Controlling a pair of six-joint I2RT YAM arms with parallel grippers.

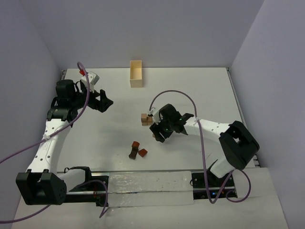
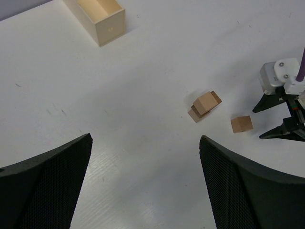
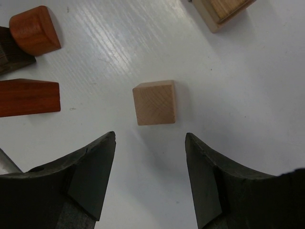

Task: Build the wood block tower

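A loose light tan cube (image 3: 155, 102) lies on the white table just ahead of my right gripper (image 3: 150, 138), which is open and empty with a jaw on either side of it, not touching. In the top view the right gripper (image 1: 157, 132) hovers over that cube and hides it. A small stack of tan blocks (image 1: 145, 118) stands just behind it and also shows in the left wrist view (image 2: 205, 106). Reddish-brown pieces (image 1: 138, 150) lie to the front left; a rounded one (image 3: 34, 31) and a wedge (image 3: 28, 98) show in the right wrist view. My left gripper (image 1: 105, 101) is open and empty, far to the left.
A pale wooden box (image 1: 136, 74) stands at the back of the table and shows in the left wrist view (image 2: 97, 19). A purple cable (image 1: 171, 93) loops above the right arm. The table's raised edges run along the left and right sides.
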